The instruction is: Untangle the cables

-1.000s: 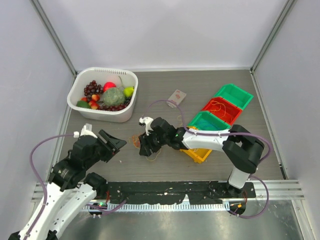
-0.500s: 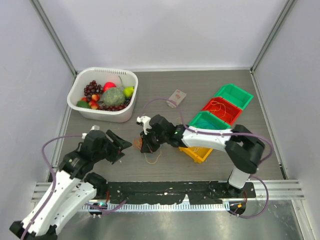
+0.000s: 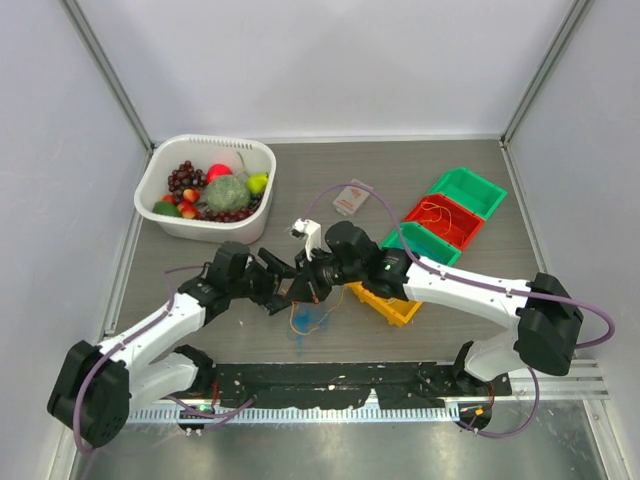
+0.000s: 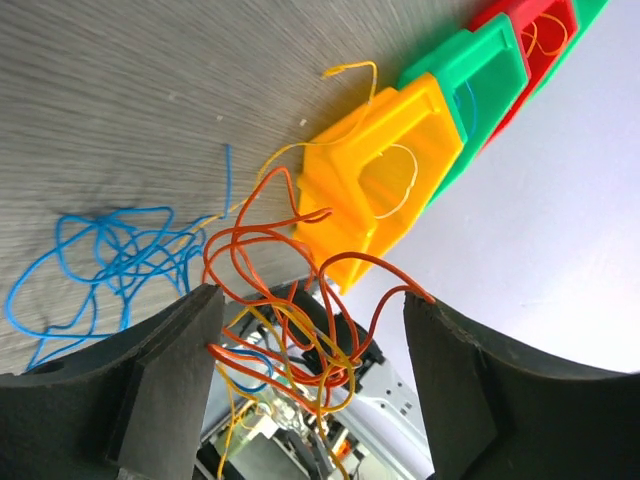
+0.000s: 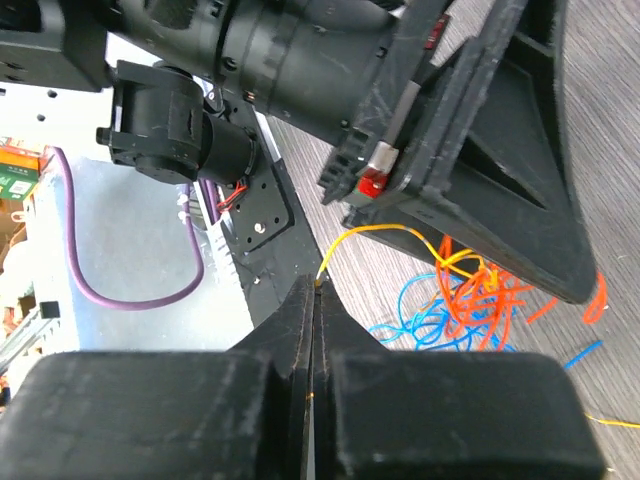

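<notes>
The cables are one tangle near the table's front middle. Its orange and yellow cables hang lifted in a loose knot, and the blue cable lies sprawled on the wood below. My right gripper is shut on the end of a yellow cable that runs into the knot. My left gripper is open, its jaws wide on either side of the hanging knot, and some orange loops brush the pads. In the top view both grippers, left and right, meet above the blue and orange cables.
A row of small bins runs diagonally at the right: yellow, green, red with a thin wire inside, and green. A white basket of fruit stands at the back left. A small flat packet lies behind the arms.
My left arm has swung right, bringing its open jaws around the tangle. My right gripper has shut on a yellow cable and lifted the knot, uncovering the blue cable on the table.
</notes>
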Action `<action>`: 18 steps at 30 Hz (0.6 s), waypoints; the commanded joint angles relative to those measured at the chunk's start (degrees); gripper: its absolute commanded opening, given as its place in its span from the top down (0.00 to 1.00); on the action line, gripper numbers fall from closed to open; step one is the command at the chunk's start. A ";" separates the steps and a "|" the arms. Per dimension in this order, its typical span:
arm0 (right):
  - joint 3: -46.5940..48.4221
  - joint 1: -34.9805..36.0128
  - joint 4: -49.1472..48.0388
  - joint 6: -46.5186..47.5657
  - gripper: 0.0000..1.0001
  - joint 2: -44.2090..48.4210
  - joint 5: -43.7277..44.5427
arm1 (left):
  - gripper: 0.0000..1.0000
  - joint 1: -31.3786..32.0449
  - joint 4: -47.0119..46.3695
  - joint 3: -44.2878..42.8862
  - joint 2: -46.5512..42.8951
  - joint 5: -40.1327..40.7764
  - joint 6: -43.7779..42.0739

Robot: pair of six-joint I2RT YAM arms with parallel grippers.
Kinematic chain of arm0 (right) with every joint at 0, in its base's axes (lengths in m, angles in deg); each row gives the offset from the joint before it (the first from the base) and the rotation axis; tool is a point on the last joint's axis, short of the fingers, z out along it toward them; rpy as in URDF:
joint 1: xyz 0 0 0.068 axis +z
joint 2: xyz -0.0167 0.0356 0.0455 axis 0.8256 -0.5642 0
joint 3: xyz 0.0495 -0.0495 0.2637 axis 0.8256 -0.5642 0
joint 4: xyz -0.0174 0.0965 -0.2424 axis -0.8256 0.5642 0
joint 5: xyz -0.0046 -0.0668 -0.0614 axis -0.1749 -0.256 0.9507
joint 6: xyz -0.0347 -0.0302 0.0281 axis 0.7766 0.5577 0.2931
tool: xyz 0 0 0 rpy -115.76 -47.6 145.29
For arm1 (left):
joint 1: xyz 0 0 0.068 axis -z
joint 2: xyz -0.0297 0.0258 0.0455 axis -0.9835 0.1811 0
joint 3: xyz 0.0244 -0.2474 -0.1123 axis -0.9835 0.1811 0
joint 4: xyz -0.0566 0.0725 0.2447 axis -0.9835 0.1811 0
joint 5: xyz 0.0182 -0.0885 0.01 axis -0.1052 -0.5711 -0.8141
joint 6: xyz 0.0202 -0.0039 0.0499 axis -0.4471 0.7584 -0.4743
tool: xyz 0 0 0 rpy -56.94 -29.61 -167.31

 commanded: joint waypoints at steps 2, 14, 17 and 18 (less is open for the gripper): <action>7.18 0.34 1.29 -1.10 0.99 0.70 -0.60 | 0.32 0.19 -13.51 -1.83 3.34 -3.93 2.47; 42.74 0.25 16.47 2.06 0.99 0.18 4.23 | 0.76 -4.29 -25.13 5.56 18.02 1.62 -4.02; 54.27 0.25 20.35 4.16 0.99 -1.49 7.22 | 0.76 -7.28 -19.17 4.42 18.56 1.26 -9.64; 55.52 0.34 20.71 4.52 0.99 -1.67 8.27 | 0.76 -8.24 -17.24 3.98 18.21 1.27 -12.10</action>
